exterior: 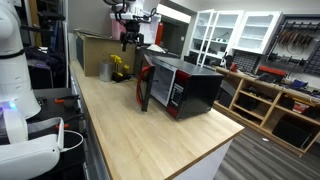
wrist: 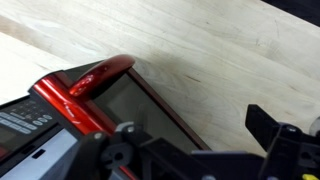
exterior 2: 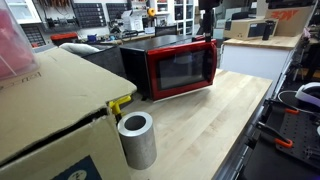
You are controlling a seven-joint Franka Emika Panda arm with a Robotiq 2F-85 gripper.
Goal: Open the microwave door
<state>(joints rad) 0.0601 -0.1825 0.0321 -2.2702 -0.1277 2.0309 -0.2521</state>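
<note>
The microwave [exterior: 200, 88] stands on the wooden counter, with a black body and a glossy red front; it also shows in the other exterior view [exterior 2: 135, 55]. The microwave door [exterior 2: 180, 68] has a red frame and a dark window. In an exterior view the microwave door [exterior: 150, 88] is swung wide open. In the wrist view I look down on the door's red top edge [wrist: 100, 78], with the keypad [wrist: 20, 125] beside it. My gripper [wrist: 190, 120] [exterior: 130, 42] is open and empty, high above the counter by the open door, with its fingers either side of the door edge.
A brown cardboard box [exterior: 95, 55] stands behind the microwave and fills the foreground of the other exterior view [exterior 2: 45, 110]. A grey metal cylinder [exterior 2: 137, 140] and a yellow object [exterior: 120, 68] sit near it. The counter edge [exterior: 225, 135] drops off to the right. White shelving [exterior: 240, 30] stands beyond.
</note>
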